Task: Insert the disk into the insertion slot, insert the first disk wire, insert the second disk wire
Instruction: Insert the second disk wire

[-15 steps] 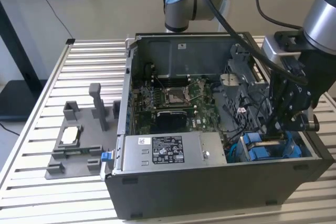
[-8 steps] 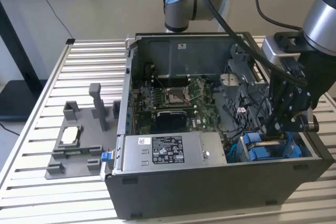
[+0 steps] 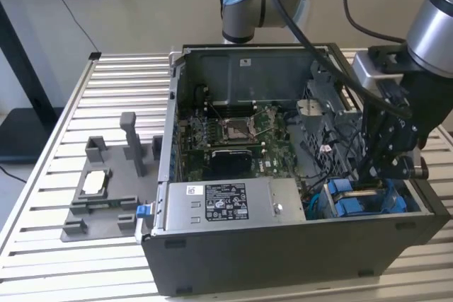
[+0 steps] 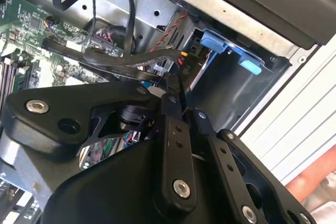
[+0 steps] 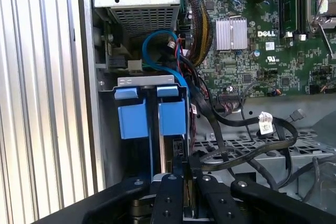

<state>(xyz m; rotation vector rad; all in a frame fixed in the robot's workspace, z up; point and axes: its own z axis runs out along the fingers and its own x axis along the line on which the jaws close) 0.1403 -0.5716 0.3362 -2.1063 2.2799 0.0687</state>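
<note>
Gripper (image 3: 373,175) over disk (image 3: 352,198) (in insertion slot (image 3: 414,203))

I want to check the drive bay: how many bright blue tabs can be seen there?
2. In the first wrist view, two blue tabs sit side by side in the insertion slot. More may be hidden.

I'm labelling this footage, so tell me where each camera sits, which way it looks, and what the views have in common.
Exterior view: off the arm, raised, looking down into the open computer case; the arm and tool are over the bay at this view's right.
First wrist view: on the wrist, looking past the tool at the blue frame tabs and motherboard.
Second wrist view: on the wrist, looking along the tool toward black cables and blue tabs.
Shared: all three show the tool and blue tabs.
</note>
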